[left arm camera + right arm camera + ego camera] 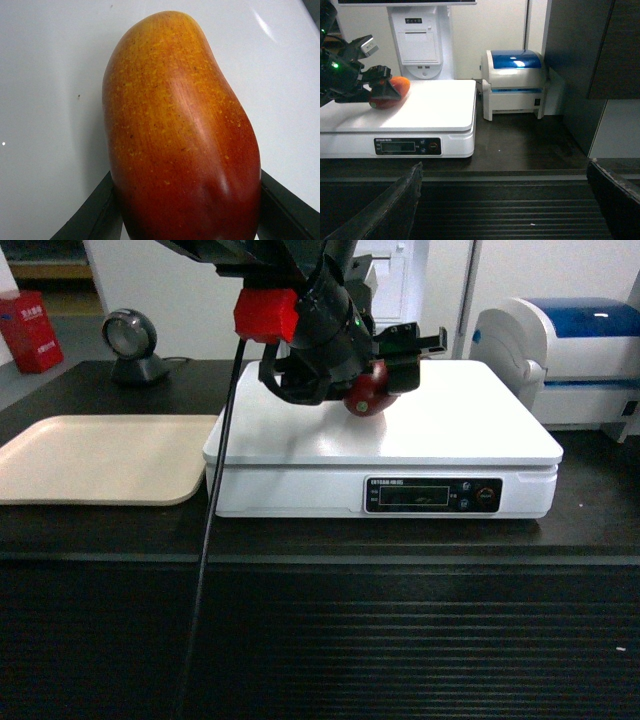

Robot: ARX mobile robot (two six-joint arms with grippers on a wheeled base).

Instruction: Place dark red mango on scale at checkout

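At upper centre of the head view, the left gripper (385, 380) clamps the dark red mango (367, 392) low over the scale (450, 430), so the placing step likely needs only lowering and release, while the right gripper (500, 200) waits with its fingers spread.

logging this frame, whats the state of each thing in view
mango: held in the left gripper, low over or on the scale, contact unclear
left gripper: shut on the mango
right gripper: open, holding nothing, back from the counter
scale: display dark, no reading legible
tray: nothing on it
printer: lid closed

White walls (180, 290) behind, a dark cabinet (590, 60) standing at right.
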